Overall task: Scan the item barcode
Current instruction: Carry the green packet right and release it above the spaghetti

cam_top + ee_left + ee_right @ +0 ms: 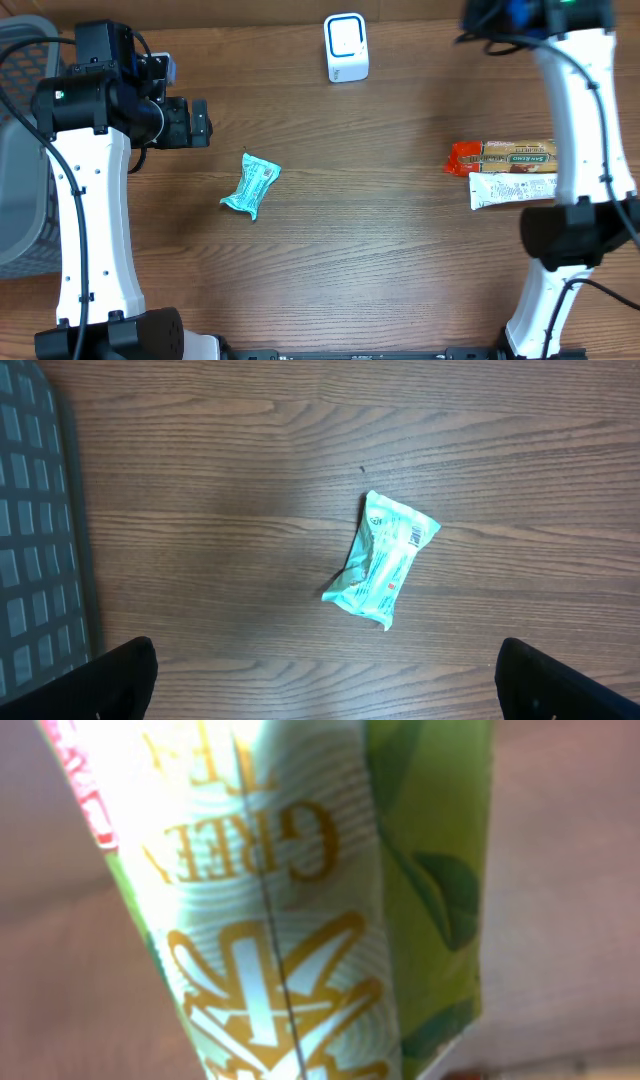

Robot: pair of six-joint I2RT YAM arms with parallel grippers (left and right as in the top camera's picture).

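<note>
The right end effector (480,25) grips a green tea packet (300,900), with the scanner (346,47) off to its left. The left end effector (203,122) gapes wide.

— We are seeing a white scanner (346,47) with a blue outline, on a brown wood-grain table (380,250).
— Lower left of the scanner, we are looking at a mint-teal wrapper (250,185) with dark print.
— Right of the scanner, we are noticing an orange-red pack (462,157) with a tan band, and a white pack (512,190).
— Up close, we are facing a green packet (300,920) with gold lettering and darker leaves.
</note>
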